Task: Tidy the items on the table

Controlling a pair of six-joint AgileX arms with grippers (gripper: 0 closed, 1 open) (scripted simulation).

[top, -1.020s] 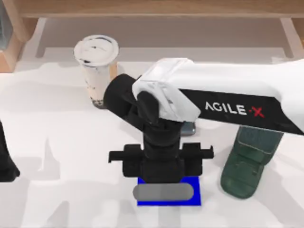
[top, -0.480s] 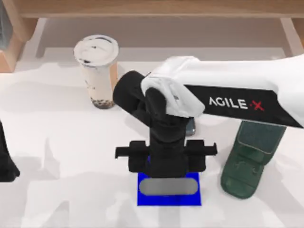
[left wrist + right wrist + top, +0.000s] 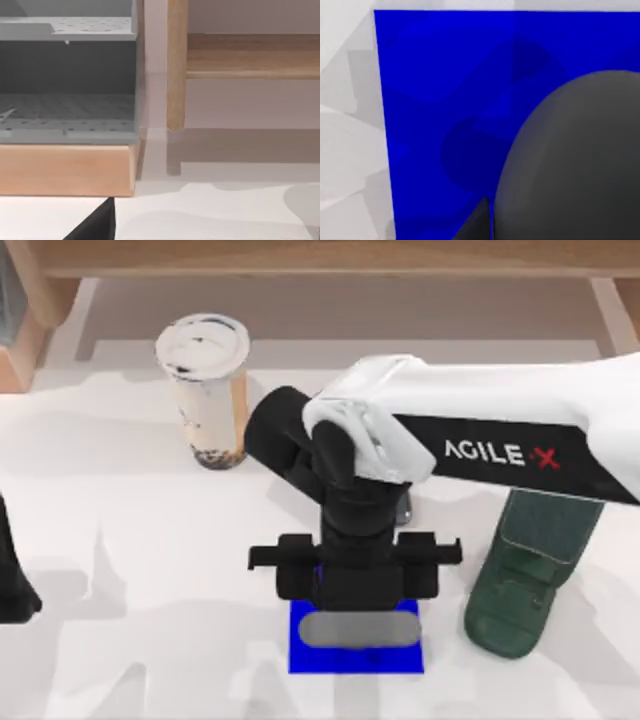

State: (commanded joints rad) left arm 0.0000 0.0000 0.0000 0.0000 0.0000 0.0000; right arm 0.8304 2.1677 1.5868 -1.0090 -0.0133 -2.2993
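Note:
My right gripper [image 3: 357,585] hangs over the blue square pad [image 3: 305,658] near the table's front edge. In the right wrist view the dark grey computer mouse [image 3: 575,160] sits close under the camera and casts a shadow on the blue pad [image 3: 430,75]; the gripper is shut on it. A corner of the slate-grey smartphone [image 3: 402,508] peeks out from under the right arm. The white-lidded cup [image 3: 207,390] of beige drink stands upright at the back left. My left arm [image 3: 12,585] is parked at the left edge.
A dark green folding stand [image 3: 522,585] lies right of the pad. A light wooden shelf [image 3: 320,255] runs along the back, and its post [image 3: 176,65] and a grey perforated bin [image 3: 67,75] show in the left wrist view. White tabletop [image 3: 130,540] lies between cup and pad.
The right gripper has shifted slightly right and towards the back over the blue pad, carrying the mouse. The cup, the stand and the left arm have not moved.

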